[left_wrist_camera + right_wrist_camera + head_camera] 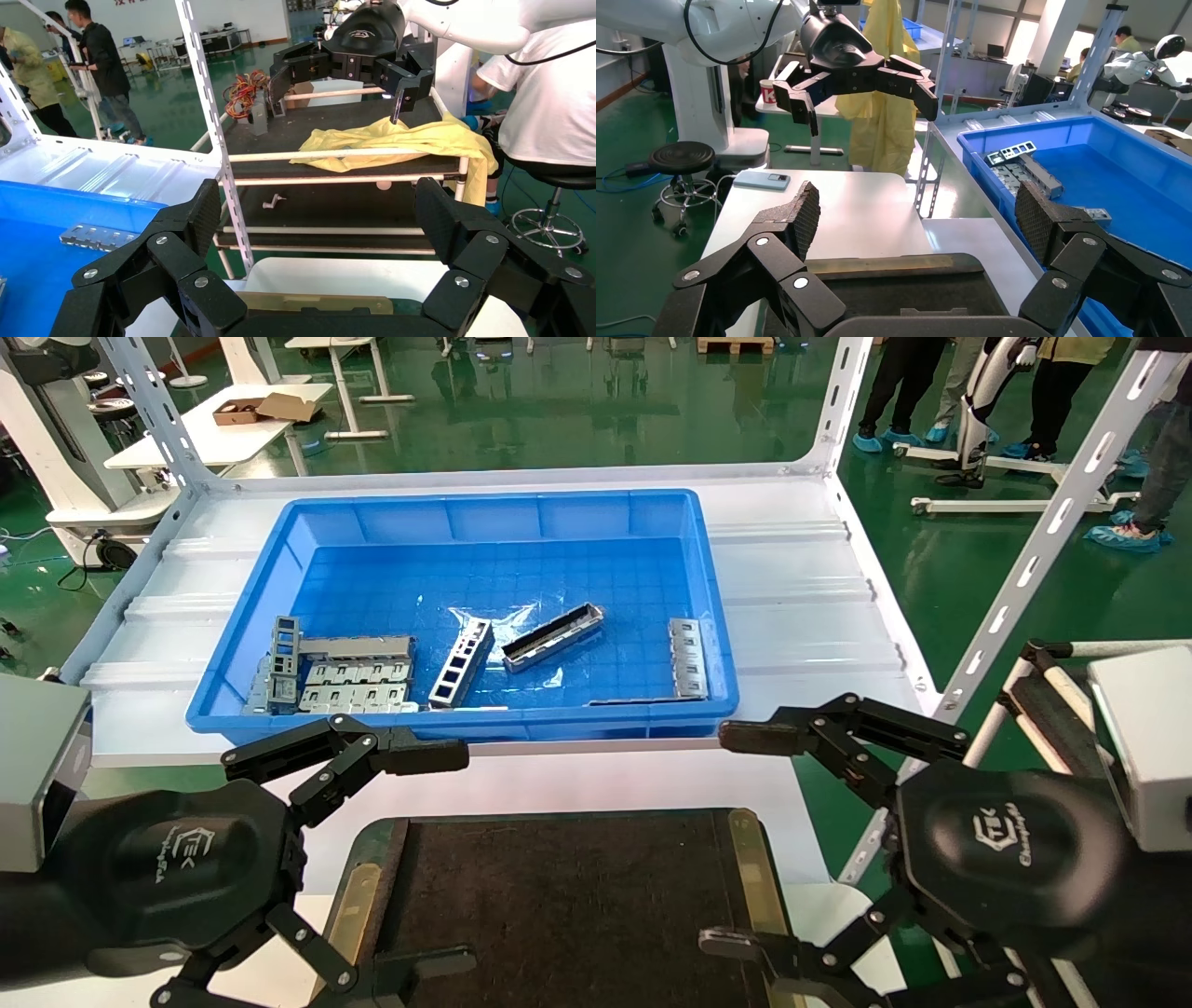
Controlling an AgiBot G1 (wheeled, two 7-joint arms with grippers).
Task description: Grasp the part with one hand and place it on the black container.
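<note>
Both grippers hover high over near table edge, fingers spread wide, nothing held: left gripper (372, 868), right gripper (745, 840). Black container (568, 896) between them, bare. Blue bin (279, 551) beyond. Part (552, 636) lies diagonal mid-bin, apart from ladder frame (462, 663). Likely light, rigid, slick metal; pinch across side walls mid-length.

The black jointed-finger left gripper (410, 859) is held high at the near left of the head view, its fingers spread wide with nothing between them, and its white boxy wrist module (37, 766) is seen at the edge. The matching black right gripper (745, 840) is held level with it at the near right, fingers likewise parted and nothing gripped
</note>
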